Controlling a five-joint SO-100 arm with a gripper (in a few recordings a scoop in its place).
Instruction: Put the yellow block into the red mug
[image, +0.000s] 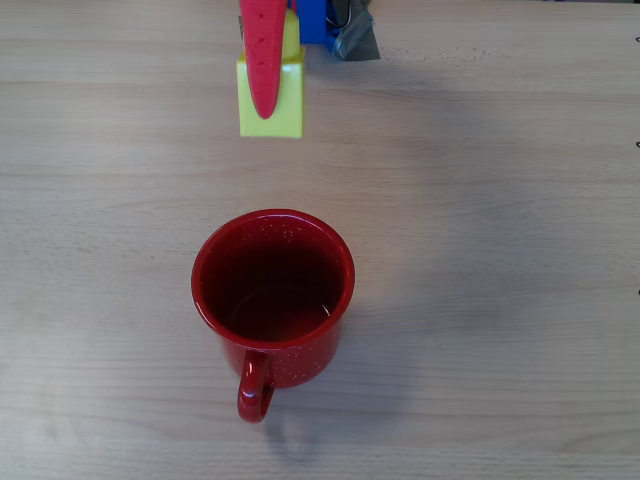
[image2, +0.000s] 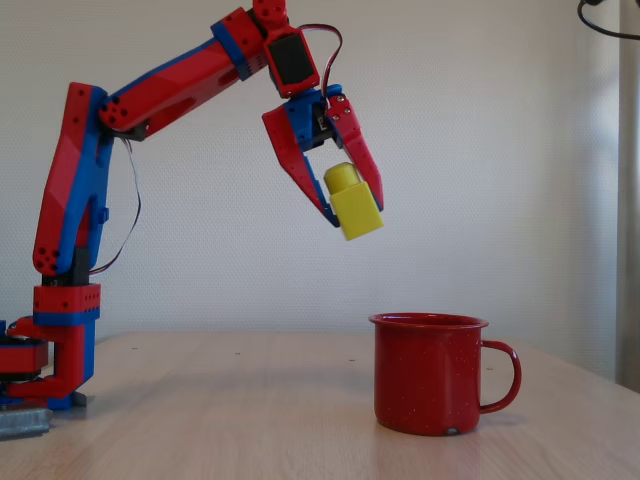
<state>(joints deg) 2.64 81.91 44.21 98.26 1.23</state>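
Observation:
The yellow block (image2: 352, 202) hangs high in the air, tilted, square end lowest, with my red gripper (image2: 352, 212) shut on it. In the overhead view the yellow block (image: 285, 100) shows at the top with a red finger (image: 263, 60) lying across it. The red mug (image2: 428, 372) stands upright on the table, below and to the right of the block in the fixed view, handle pointing right. Seen from overhead, the red mug (image: 273, 290) sits in the middle, its dark inside bare, handle toward the bottom edge.
The arm's red and blue base (image2: 45, 355) stands at the left of the wooden table (image2: 200, 420) in the fixed view. A grey clamp (image: 352, 35) shows at the top edge in the overhead view. Bare wood surrounds the mug.

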